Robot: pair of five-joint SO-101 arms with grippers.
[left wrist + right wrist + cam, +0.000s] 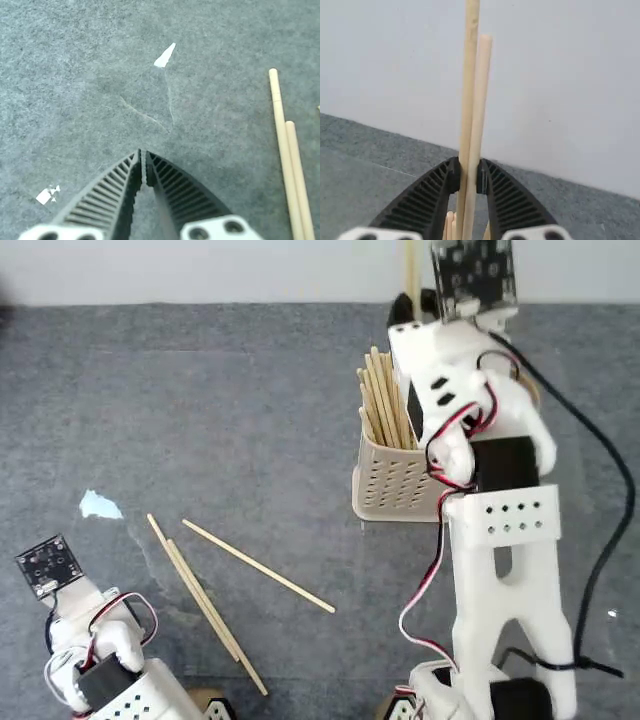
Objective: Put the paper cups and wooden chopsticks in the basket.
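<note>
A beige perforated basket [395, 485] stands right of centre, with several wooden chopsticks [385, 400] upright inside it. My right gripper [467, 175] hangs above the basket, shut on two chopsticks [472, 100] that point straight up; their tops [410, 270] rise over the basket in the high view. Three more chopsticks lie loose on the grey mat, a pair [205, 600] side by side and a single one [258, 567] slanting to the right. My left gripper [143, 160] is shut on nothing, low over bare mat at the near left, with the pair [285, 150] off to one side.
A pale blue paper scrap [98, 506] lies on the mat at the left, and it appears ahead of the left gripper as a scrap [165, 56]. A tiny white fleck [47, 195] sits beside the left fingers. The right arm's white body [505, 540] rises beside the basket.
</note>
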